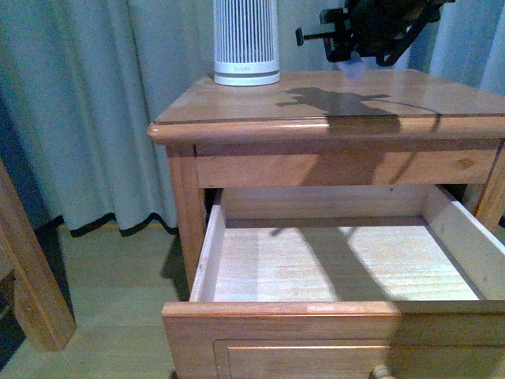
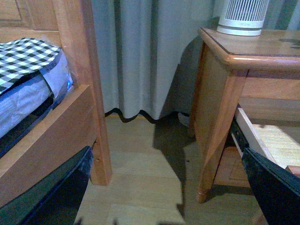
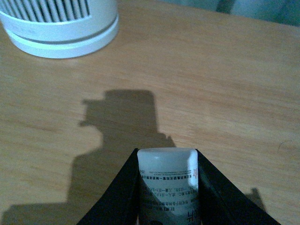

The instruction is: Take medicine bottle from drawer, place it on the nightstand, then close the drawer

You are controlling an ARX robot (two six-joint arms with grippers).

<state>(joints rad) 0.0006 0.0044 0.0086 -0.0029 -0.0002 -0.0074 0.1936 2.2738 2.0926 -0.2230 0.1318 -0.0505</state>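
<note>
Pale grey-green curtains (image 1: 95,103) hang behind the orange-brown nightstand (image 1: 316,106), whose top carries a hard shadow of the arm. Over that top, the medicine bottle (image 3: 168,183) is pinched between the right fingers (image 3: 119,192): the two dark pads press against its opposite sides, closed only as far as the bottle's width, with its printed label facing the wrist camera and its rounded white end poking out past the fingertips. In the front view the bottle hangs near the back of the top; whether it touches the wood I cannot tell. A tall white ribbed device (image 1: 246,39) stands on the same top, well apart from the bottle, toward the back left corner. Below, the drawer (image 1: 207,253) is pulled far out, its pale wood interior partly sunlit. The left fingers (image 2: 51,197) are spread wide and hold nothing, low beside the nightstand's left side, above the wooden floor (image 2: 140,159) and next to a bed (image 2: 28,61) with a checked cover.
</note>
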